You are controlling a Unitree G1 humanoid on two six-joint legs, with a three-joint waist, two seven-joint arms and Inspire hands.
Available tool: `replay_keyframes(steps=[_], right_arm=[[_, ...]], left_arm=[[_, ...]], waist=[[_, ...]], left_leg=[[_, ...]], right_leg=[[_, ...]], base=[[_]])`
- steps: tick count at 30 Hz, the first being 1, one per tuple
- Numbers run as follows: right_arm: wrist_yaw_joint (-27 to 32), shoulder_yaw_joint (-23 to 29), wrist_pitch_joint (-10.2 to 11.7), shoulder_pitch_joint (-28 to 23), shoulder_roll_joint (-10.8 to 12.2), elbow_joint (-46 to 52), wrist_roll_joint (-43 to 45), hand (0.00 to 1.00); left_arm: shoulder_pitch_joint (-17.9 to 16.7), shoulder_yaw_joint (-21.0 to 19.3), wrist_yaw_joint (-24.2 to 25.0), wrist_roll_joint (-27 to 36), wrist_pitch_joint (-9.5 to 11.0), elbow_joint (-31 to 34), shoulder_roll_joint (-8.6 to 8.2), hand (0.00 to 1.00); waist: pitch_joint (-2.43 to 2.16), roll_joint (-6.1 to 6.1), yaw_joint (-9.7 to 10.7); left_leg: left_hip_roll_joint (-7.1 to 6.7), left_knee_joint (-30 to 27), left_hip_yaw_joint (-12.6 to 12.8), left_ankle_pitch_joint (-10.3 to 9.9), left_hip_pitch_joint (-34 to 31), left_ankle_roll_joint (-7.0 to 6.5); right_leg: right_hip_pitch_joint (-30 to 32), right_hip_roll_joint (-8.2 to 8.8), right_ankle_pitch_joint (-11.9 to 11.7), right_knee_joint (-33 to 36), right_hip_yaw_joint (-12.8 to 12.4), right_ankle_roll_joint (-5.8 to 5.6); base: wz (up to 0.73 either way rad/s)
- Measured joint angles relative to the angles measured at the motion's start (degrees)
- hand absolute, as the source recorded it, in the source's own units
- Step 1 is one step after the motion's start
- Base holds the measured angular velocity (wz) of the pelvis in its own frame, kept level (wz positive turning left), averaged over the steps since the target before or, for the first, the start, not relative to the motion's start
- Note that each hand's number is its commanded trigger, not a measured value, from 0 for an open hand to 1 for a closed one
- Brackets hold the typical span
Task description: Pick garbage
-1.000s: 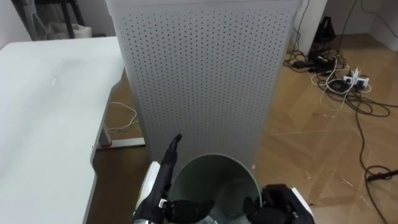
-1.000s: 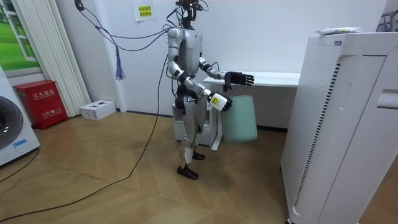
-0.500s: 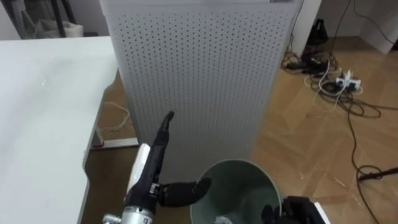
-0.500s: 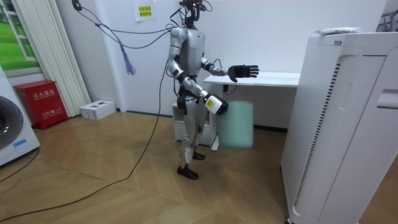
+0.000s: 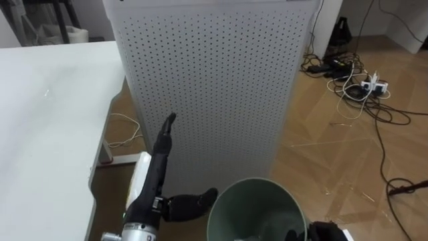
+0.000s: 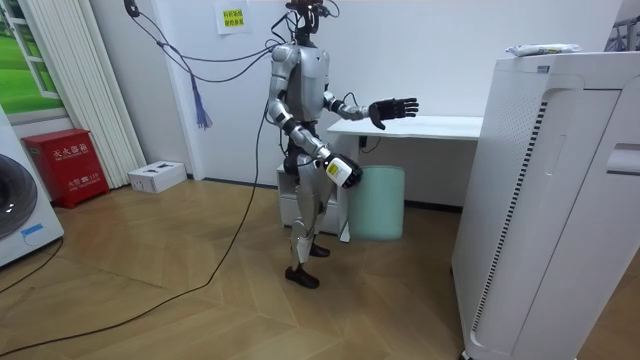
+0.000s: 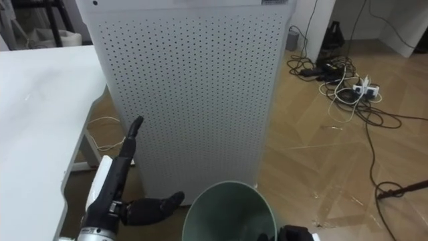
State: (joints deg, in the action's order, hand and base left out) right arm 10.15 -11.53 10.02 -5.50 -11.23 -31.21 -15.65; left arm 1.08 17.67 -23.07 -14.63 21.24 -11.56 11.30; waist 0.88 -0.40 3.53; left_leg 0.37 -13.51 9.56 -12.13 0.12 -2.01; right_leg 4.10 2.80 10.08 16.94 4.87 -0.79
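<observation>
Room view: stance at end of white table (image 6: 450,125), facing tall white perforated cabinet (image 5: 214,87), well apart from it.

Status:
- Left hand (image 5: 160,171): raised fwd in front of cabinet's face, not touching it. Fingers straight, thumb out to side, fully open, nothing held.
- Right hand (image 5: 324,233): low, at rim of green bin (image 5: 257,211). Fingers hidden by rim, so cannot tell grip; judged to be carrying the bin.
- Bin: mouth up, near foot of cabinet in eye views, beside table leg in room view. Contents too unclear to call.
- Garbage (image 6: 543,49): pale wrapper-like item lying flat on cabinet top, near the edge facing the robot. Judged to be the target obj.

Step in hand (est.): approach w/ bin. Pick not yet started; garbage untouched.

Next move, reqs.:
1. Close gap to cabinet, keeping bin level and clear of its front face.
2. Lift left hand to cabinet top edge, over the wrapper.
3. Curl fingers on wrapper; thin, light item, so pinch rather than scoop.
4. Bring over bin mouth, release.

Caution: loose cables (image 5: 361,90) on floor past cabinet's right side.
</observation>
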Motion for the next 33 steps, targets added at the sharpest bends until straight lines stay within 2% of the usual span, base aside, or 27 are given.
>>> replay_keyframes(steps=[3, 6, 9, 11, 14, 16, 19, 23, 30, 33], right_arm=[[-1.25, 0.06, -0.06, -0.24, -0.09, -0.88, 0.44, 1.00], [-2.19, 0.14, -0.14, -0.33, -0.68, -0.88, 0.51, 1.00], [-2.24, 0.17, -0.13, -0.30, -1.21, -0.89, 0.61, 1.00], [-2.71, 0.16, -0.13, -0.43, -1.14, -0.92, 0.69, 1.00], [-2.92, 0.16, -0.13, -0.59, -1.12, -1.09, 1.15, 1.00], [-3.46, 0.25, -0.13, -0.63, -1.03, -1.06, 1.81, 1.00], [-4.90, 0.43, -0.13, -0.66, -1.00, -1.05, 3.14, 1.00], [-5.70, 0.48, -0.13, -1.38, -0.80, -1.06, 3.44, 1.00], [-7.16, 0.49, -0.13, -2.08, -0.47, -1.11, 3.53, 1.00], [-8.20, 0.50, -0.13, -2.16, -0.47, -1.10, 3.58, 1.00]], left_arm=[[0.22, -1.83, -0.01, 0.32, 0.46, -0.02, -0.26, 0.00], [-2.57, -3.49, 0.00, 0.43, 1.40, -1.18, -0.13, 0.00], [-5.63, -3.50, 0.12, 0.51, 1.55, -6.50, 0.06, 0.00], [-8.17, -3.55, 0.10, 0.99, 1.39, -12.41, 0.49, 0.00], [-9.82, -3.44, 0.11, 1.58, 1.01, -17.99, 0.65, 0.00], [-10.78, -3.43, 0.19, 1.55, 0.09, -22.24, 0.61, 0.00], [-10.59, -3.44, 0.26, 1.51, -0.37, -27.23, 0.23, 0.00], [-10.70, -3.39, 0.39, 1.43, -1.36, -32.28, -0.02, 0.00], [-10.74, -3.40, 1.49, 1.58, -3.30, -37.49, -0.61, 0.00], [-10.81, -3.92, 1.92, 1.50, -3.66, -39.18, -0.59, 0.00]], waist=[[0.11, 0.12, -0.94], [0.06, 0.39, -1.64], [0.18, 0.08, -1.94], [0.25, -0.08, -2.18], [0.34, -0.39, -2.30], [0.24, -0.87, -2.22], [0.03, -1.20, -1.98], [0.00, -1.16, -1.95], [-0.03, -0.97, -1.97], [0.00, -0.84, -2.13]], left_leg=[[-0.03, 1.32, 1.41, 0.00, 1.62, 0.01], [-0.02, 2.26, 1.61, 0.00, 2.77, 0.01], [-0.09, 2.70, 2.21, -0.01, 3.22, 0.04], [0.18, 2.82, 2.82, -0.16, 3.49, 0.28], [0.37, 2.83, 2.99, -0.26, 3.51, 0.45], [0.49, 2.79, 3.03, -0.30, 3.38, 0.52], [0.66, 2.75, 2.86, -0.31, 3.37, 0.53], [1.01, 2.61, 2.84, -0.45, 3.66, 0.75], [1.40, 2.08, 2.61, -0.60, 3.75, 1.00], [2.15, 0.63, 2.65, -1.61, 3.59, 1.44]], right_leg=[[0.18, -0.05, -0.04, 0.88, -0.09, 0.06], [0.08, -0.07, -0.09, 0.96, -0.07, 0.16], [0.12, -0.24, -0.10, 0.83, -0.08, 0.16], [0.00, -0.45, -0.13, 0.51, 0.26, 0.22], [0.03, -0.52, -0.16, 0.23, 0.91, 0.27], [0.04, -0.63, -0.16, -0.04, 0.97, 0.27], [-0.10, -0.64, -0.16, -0.25, 0.99, 0.27], [-0.63, -0.80, -0.18, -0.69, 1.00, 0.31], [-1.00, -1.03, -0.21, -0.62, 1.56, 0.83], [-1.01, -1.63, 0.07, 0.07, 1.57, 1.31]], base=[[-0.28], [-0.35], [-0.11], [-0.13], [-0.05], [0.00], [-0.01], [-0.02], [0.03], [-0.05]])
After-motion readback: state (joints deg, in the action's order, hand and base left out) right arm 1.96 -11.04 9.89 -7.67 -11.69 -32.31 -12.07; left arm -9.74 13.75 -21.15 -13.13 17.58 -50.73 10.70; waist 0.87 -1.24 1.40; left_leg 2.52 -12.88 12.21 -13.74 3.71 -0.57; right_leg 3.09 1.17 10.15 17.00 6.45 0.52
